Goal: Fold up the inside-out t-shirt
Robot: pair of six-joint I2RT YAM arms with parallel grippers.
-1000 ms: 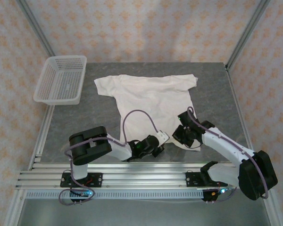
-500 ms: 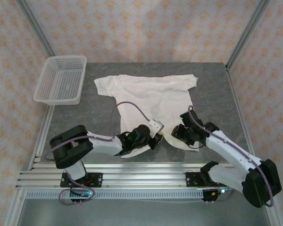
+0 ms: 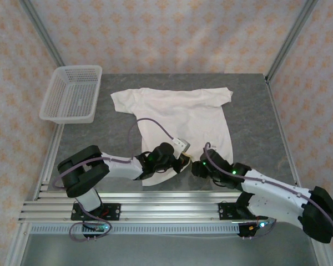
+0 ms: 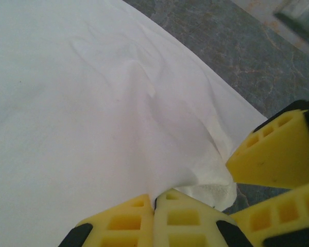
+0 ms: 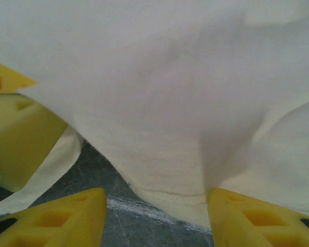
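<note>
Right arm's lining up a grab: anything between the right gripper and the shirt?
Nothing visible. The right gripper is open, with the t-shirt hem between its fingers. The left gripper, shut on that hem, sits close beside it.

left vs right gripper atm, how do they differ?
Jaws: the left gripper is shut, pinching a fold of the t-shirt at its near hem; the right gripper is open, fingers apart astride the hem, clamping nothing. Cloth: creases run into the left gripper; at the right gripper the hem hangs loose. Shared: yellow fingers, both low at the near hem, close together.
</note>
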